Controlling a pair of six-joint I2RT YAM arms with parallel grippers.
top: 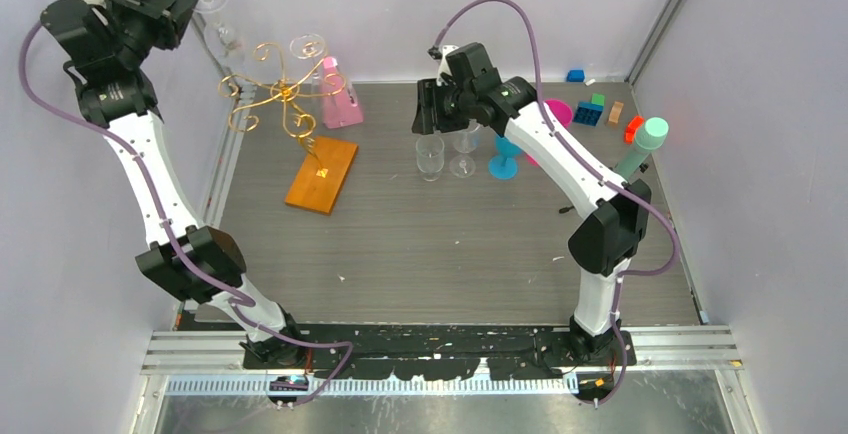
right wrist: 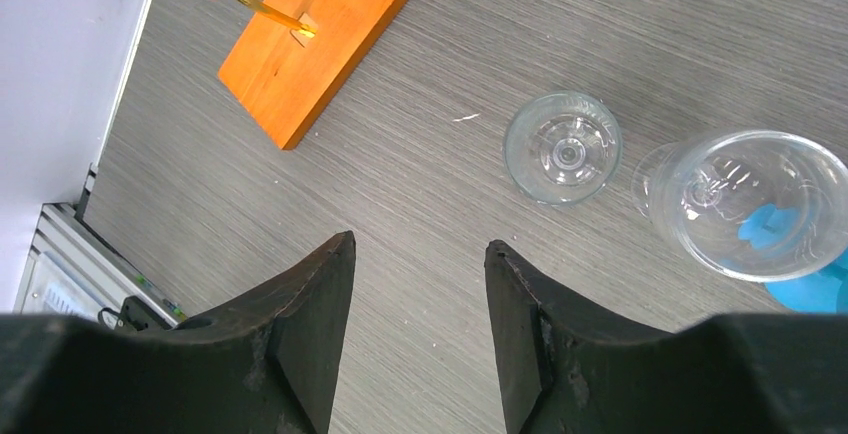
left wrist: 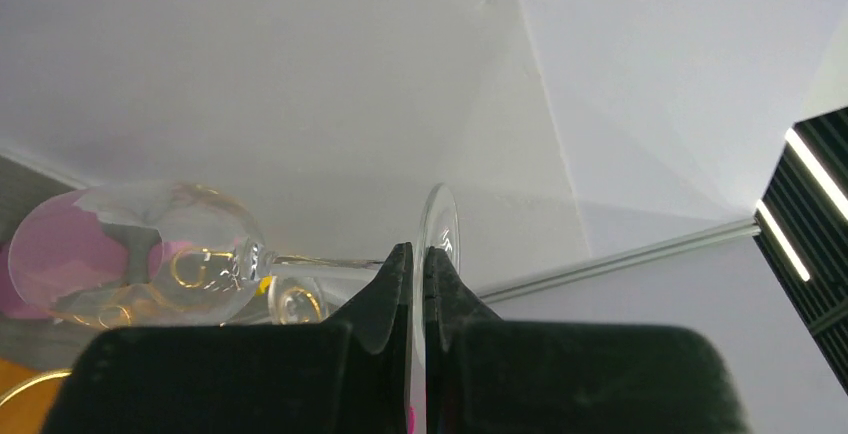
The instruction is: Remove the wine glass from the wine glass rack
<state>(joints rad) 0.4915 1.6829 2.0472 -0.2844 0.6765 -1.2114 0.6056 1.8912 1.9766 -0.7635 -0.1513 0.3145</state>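
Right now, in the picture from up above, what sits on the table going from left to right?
wine glass rack → clear glass → second clear glass → blue goblet → blue block → mint green cylinder

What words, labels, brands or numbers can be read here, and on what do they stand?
No text can be read in any view.
Left arm: a faint pale marking on its upper black joint, too small to read.
Rack base: no print visible.
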